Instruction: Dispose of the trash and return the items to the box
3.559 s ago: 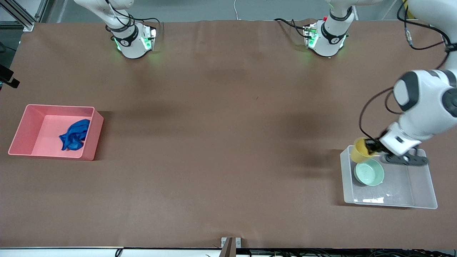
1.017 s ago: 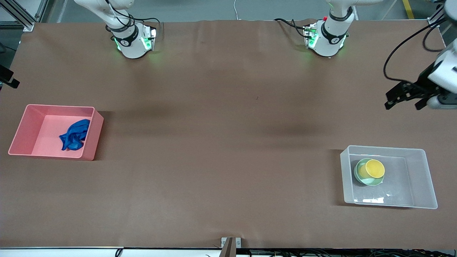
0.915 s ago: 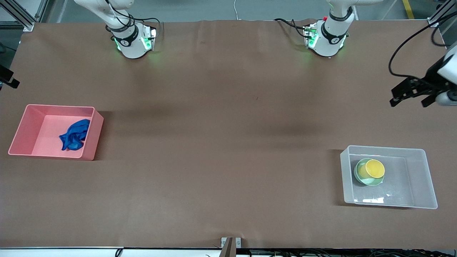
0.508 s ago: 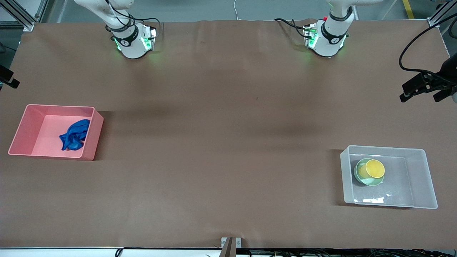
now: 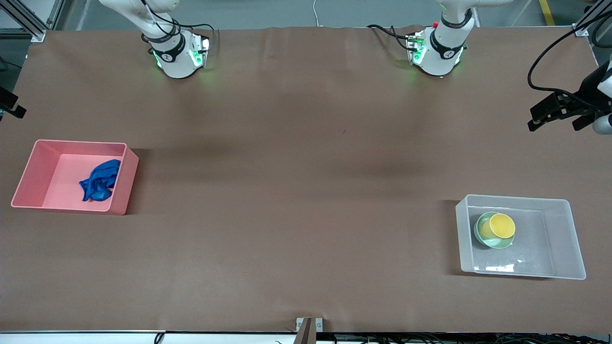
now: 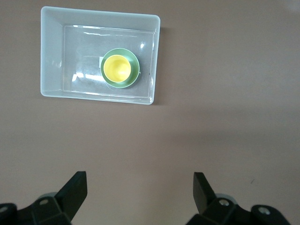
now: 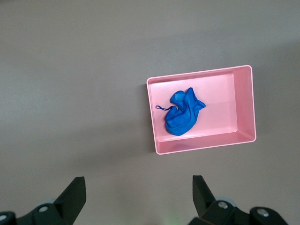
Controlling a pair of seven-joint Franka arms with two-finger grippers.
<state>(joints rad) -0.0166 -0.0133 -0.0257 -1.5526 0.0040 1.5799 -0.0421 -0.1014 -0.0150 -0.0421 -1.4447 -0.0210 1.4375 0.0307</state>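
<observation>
The yellow cup [image 5: 502, 225] sits inside the mint-green bowl [image 5: 482, 236], and both are in the clear box [image 5: 569, 239] near the left arm's end of the table. The blue cloth wad [image 5: 99, 180] lies in the pink tub [image 5: 48, 167] near the right arm's end. My left gripper [image 5: 553, 122] is open and empty, high over the table at its own end, away from the box. In the left wrist view its gripper [image 6: 139, 183] is well clear of the box [image 6: 51, 51], cup [image 6: 117, 68] and bowl [image 6: 134, 78]. My right gripper [image 7: 138, 185] is open and empty, high above the table beside the pink tub [image 7: 243, 103] and cloth [image 7: 183, 115].
The bases [image 5: 177, 52] of two other, idle arms stand at the table edge farthest from the front camera. A brown cloth [image 5: 306, 167] covers the table. A small metal bracket [image 5: 308, 325] sits at the edge nearest the front camera.
The left gripper held the yellow cup over the box, then let it go into the bowl. It rose and drew away toward the table's end, and has just shifted slightly back.
</observation>
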